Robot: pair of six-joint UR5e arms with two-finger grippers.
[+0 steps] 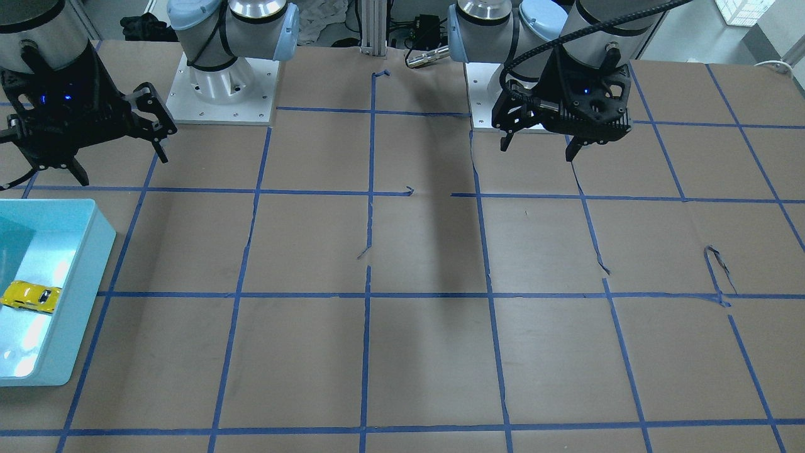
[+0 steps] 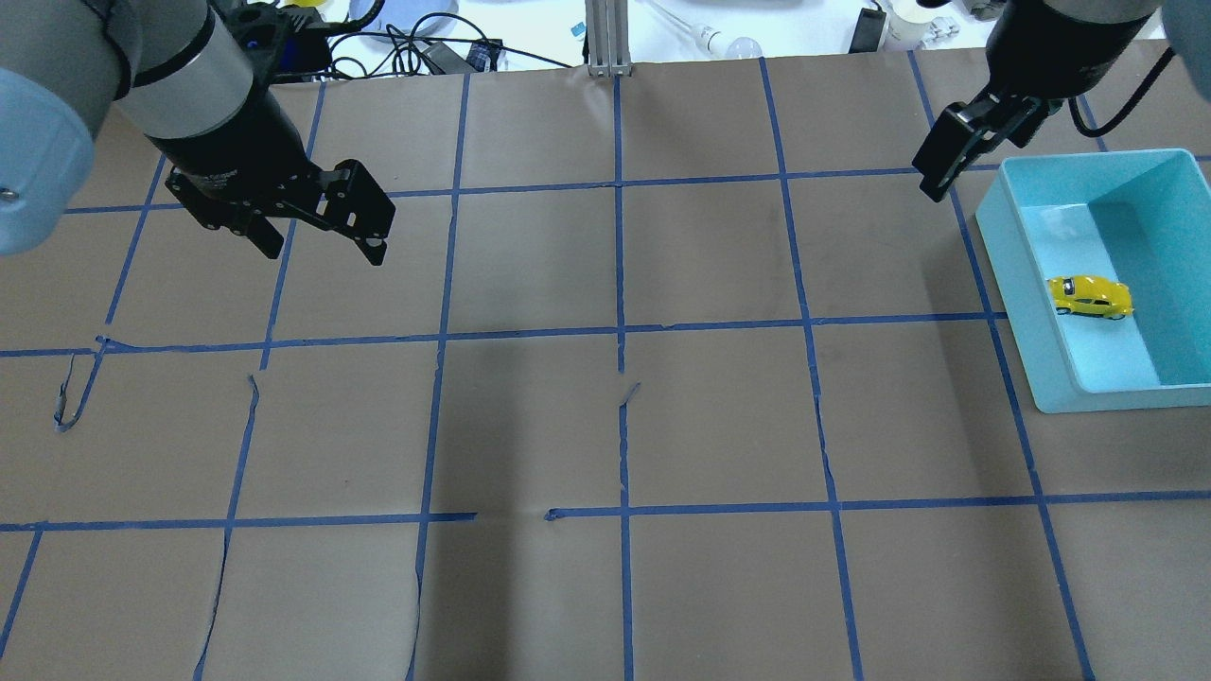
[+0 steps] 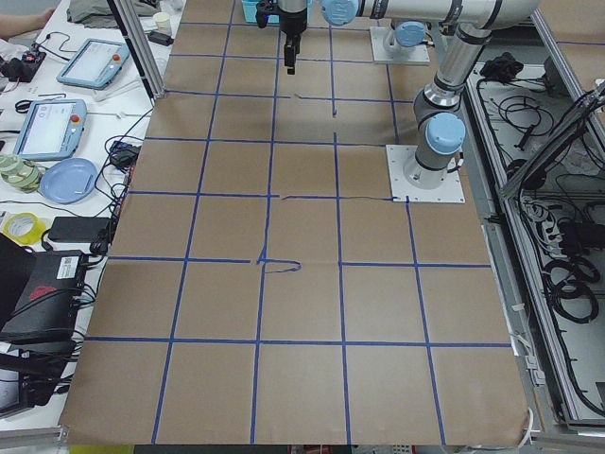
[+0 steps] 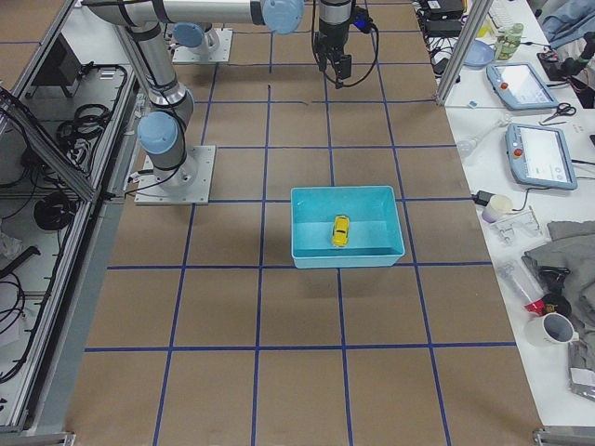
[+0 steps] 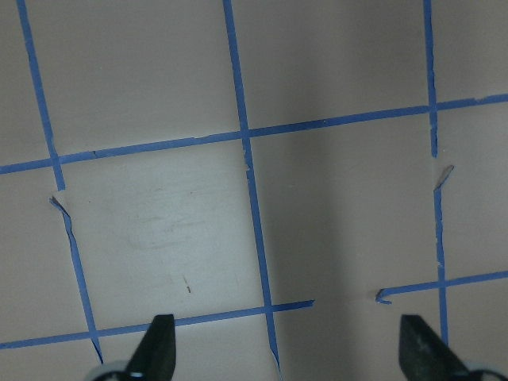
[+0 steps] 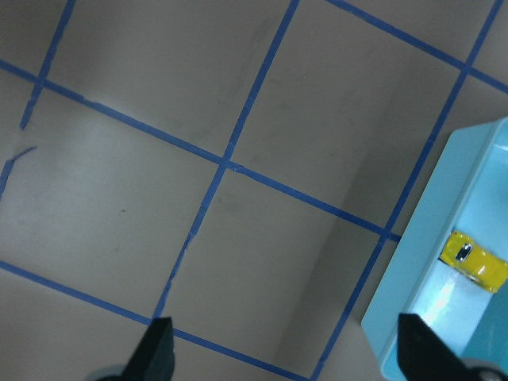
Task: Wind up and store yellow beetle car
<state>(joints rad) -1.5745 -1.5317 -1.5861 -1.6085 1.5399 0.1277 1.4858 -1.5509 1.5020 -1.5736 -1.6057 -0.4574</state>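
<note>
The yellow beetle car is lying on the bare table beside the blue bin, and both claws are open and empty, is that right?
Not quite. The yellow beetle car lies inside the blue bin, not on the table beside it, as the overhead exterior view shows. The rest holds: the left claw and the right claw are open and empty.

The yellow beetle car [image 1: 31, 296] sits inside the light-blue bin [image 1: 80, 296] (at the left edge).

Yellow beetle car [image 2: 1090, 297] inside 4-walled teal bin [image 2: 1022, 293], top open.
</note>
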